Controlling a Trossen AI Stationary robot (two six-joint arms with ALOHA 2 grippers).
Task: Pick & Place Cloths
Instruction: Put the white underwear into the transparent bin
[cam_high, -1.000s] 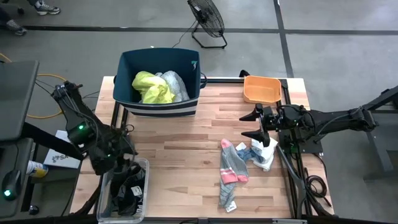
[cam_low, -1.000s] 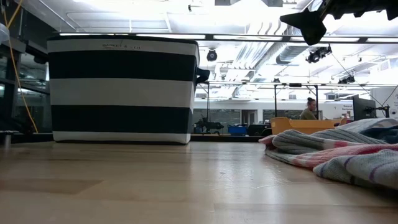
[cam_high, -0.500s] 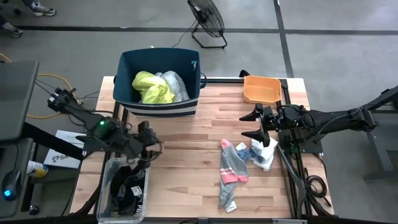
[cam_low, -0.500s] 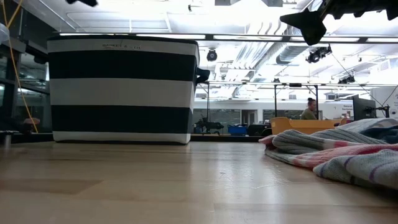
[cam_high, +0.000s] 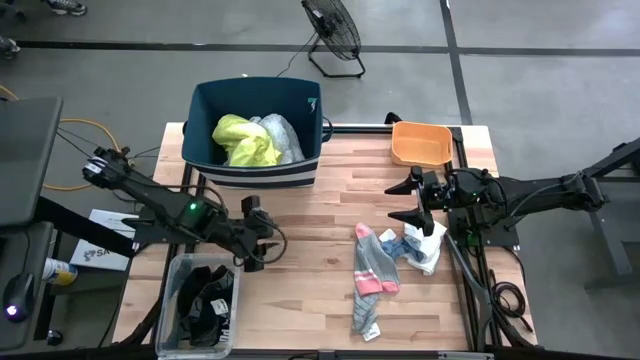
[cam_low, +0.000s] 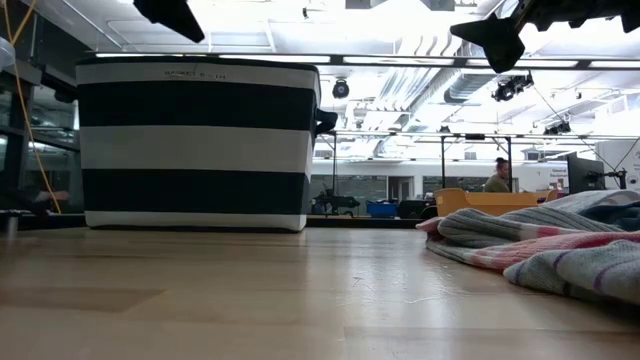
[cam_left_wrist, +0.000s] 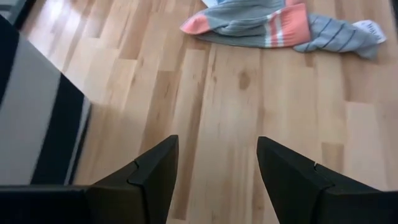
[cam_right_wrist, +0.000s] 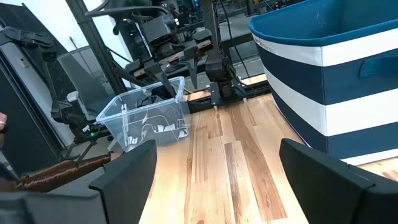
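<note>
At the desk's near left corner, about seven o'clock in the high view, the clear plastic box (cam_high: 200, 305) with the black-and-white patterned piece (cam_high: 207, 302) inside now lies uncovered, because the left arm that was bent over it a second ago has swung out over the bare wood. Its left gripper (cam_high: 255, 243) now hovers at roughly nine o'clock from the desk's middle, jaws partly apart and holding nothing; its own wrist view shows only planks between the two dark fingers (cam_left_wrist: 155, 171), with the grey socks with pink toes (cam_left_wrist: 261, 28) farther ahead. That reads as the arm having finished at the box and heading for the next cloth. The socks (cam_high: 372, 275) lie at about four o'clock, stretched toward the front edge, with the small white-blue rag (cam_high: 420, 245) touching them on the right. Just above that rag hangs the right gripper (cam_high: 413, 202), jaws wide and empty, unmoved across the second, so it seems to be waiting. Farther back, at eleven o'clock, the dark-blue bin (cam_high: 205, 108) holds the neon-yellow garment (cam_high: 243, 140) and, beside it, what looks like the large white garment (cam_high: 282, 135), though only a pale fold shows. At one o'clock sits the small orange tray (cam_high: 420, 143). Two pieces remain on the desk, so the job is likely past halfway.
</note>
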